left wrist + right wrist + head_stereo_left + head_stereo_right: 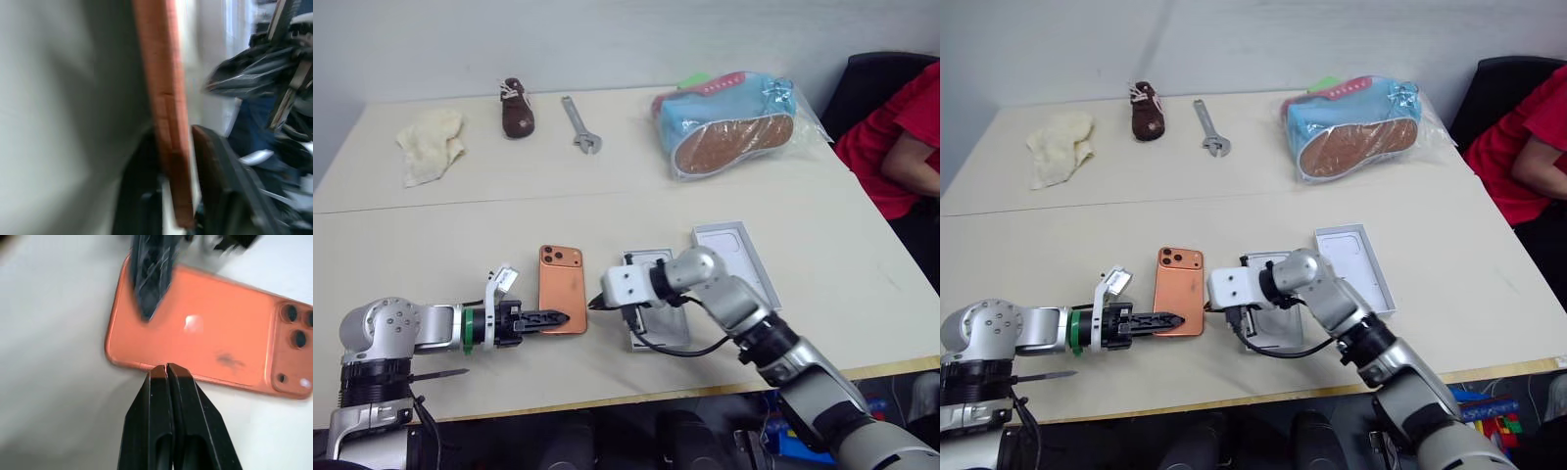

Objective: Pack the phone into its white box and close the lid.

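Observation:
The orange phone (pixel 562 284) is held camera-side up above the table, its lenses at the far end. My left gripper (pixel 553 318) reaches in from the left and is tightening on the phone's left long edge; the left wrist view has that orange edge (pixel 168 122) clamped between the two fingers. My right gripper (pixel 166 366) is shut, its tips touching the phone's right long edge. The white box (pixel 656 328) sits partly hidden under my right arm. The lid (pixel 736 257) lies just right of it, white inside facing up.
Along the far side lie a crumpled cloth (pixel 431 143), a small brown shoe (pixel 517 108), a wrench (pixel 579 124) and a blue shoe in a clear bag (pixel 729 122). A person in red (pixel 896 137) sits at the right. The table's front edge (pixel 607 399) is close.

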`<state>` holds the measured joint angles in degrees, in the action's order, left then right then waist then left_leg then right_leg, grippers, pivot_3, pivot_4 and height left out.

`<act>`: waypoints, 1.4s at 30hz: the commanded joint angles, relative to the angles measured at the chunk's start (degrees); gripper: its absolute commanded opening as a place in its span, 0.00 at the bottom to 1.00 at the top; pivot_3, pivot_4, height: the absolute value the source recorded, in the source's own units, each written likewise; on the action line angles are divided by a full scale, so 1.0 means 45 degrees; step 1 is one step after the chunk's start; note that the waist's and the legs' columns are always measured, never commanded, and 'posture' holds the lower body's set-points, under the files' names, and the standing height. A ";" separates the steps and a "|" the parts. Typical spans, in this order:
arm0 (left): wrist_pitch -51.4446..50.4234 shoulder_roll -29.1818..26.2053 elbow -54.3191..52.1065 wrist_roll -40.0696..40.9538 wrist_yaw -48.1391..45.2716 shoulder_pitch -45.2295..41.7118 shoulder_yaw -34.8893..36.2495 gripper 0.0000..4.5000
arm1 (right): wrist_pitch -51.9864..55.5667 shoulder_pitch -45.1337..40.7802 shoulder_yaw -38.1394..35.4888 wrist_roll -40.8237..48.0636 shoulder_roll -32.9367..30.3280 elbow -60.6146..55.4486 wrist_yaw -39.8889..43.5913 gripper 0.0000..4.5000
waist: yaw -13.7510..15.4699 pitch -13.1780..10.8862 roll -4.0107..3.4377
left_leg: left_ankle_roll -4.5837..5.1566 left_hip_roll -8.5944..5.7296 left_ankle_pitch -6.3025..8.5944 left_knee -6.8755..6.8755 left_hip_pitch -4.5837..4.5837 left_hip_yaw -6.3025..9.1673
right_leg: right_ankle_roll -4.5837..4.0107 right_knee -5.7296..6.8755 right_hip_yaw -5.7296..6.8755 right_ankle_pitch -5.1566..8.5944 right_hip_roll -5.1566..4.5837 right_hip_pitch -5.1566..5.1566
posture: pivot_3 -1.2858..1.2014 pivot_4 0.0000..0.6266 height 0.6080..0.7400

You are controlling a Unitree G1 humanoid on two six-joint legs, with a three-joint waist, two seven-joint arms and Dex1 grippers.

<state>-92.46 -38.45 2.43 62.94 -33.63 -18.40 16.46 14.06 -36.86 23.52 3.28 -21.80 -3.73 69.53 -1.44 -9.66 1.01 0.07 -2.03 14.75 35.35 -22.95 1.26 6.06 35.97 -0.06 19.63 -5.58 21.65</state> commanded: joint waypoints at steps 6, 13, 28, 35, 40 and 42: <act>-0.0008 0.1112 -0.1612 0.3831 0.1475 0.0496 0.0722 0.02 | 0.5368 0.2729 -0.5040 0.4657 -0.4207 -0.5757 0.0270 0.20 | 0.0082 -0.0023 0.0009 | 0.0025 0.0019 0.0030 -0.0008 -0.0029 0.0008 | -0.0003 -0.0105 0.0017 0.0002 0.0001 -0.0013 | 0.52 0.24 1.00; 0.0808 0.3278 -0.1716 0.6076 0.5929 0.0368 -0.0945 0.02 | 0.6175 0.5543 -0.7875 0.5797 -0.6455 -0.7288 -0.0407 0.69 | 0.0373 -0.0043 0.0031 | 0.0096 0.0028 0.0070 0.0013 -0.0030 -0.0019 | 0.0008 -0.0128 0.0000 -0.0004 0.0001 -0.0029 | 0.52 0.24 1.00; 0.2864 0.5812 0.0407 0.7239 1.1588 -0.1408 -0.3704 0.02 | 0.6148 0.6916 -0.8512 0.6405 -0.6856 -0.8080 -0.2386 0.99 | 0.0671 -0.0050 0.0037 | 0.0072 0.0020 0.0057 0.0171 -0.0052 -0.0038 | 0.0057 -0.0093 -0.0015 -0.0031 0.0028 -0.0063 | 0.52 0.24 1.00; 0.2398 0.5256 0.0627 0.7959 1.1093 -0.1907 -0.4339 0.24 | 0.5749 0.7187 -0.8296 0.6284 -0.6881 -0.7977 -0.2760 1.00 | 0.0677 -0.0050 0.0037 | 0.0073 0.0014 0.0056 0.0167 -0.0054 -0.0040 | 0.0058 -0.0097 -0.0016 -0.0032 0.0027 -0.0060 | 0.52 0.24 1.00; 0.2160 0.4507 0.0542 0.8431 1.0413 -0.2431 -0.4702 0.59 | 0.5589 0.7267 -0.8072 0.6248 -0.6846 -0.7962 -0.2936 1.00 | 0.0648 -0.0050 0.0036 | 0.0065 0.0017 0.0052 0.0167 -0.0053 -0.0039 | 0.0058 -0.0093 -0.0015 -0.0031 0.0031 -0.0058 | 0.52 0.24 1.00; 0.2120 0.4216 0.0550 0.8464 1.0122 -0.2567 -0.4797 0.72 | 0.5453 0.7336 -0.7950 0.6180 -0.6837 -0.7923 -0.2996 1.00 | 0.0622 -0.0050 0.0035 | 0.0063 0.0018 0.0050 0.0167 -0.0053 -0.0040 | 0.0058 -0.0091 -0.0016 -0.0031 0.0033 -0.0056 | 0.52 0.24 1.00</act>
<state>-82.52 -18.63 5.43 99.44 13.69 -29.23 -4.93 39.90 -3.95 -12.11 31.42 -51.87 -38.25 56.47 1.36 -9.89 1.17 0.35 -1.94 14.98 36.09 -23.18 1.08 6.32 35.56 -0.15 19.49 -5.43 21.40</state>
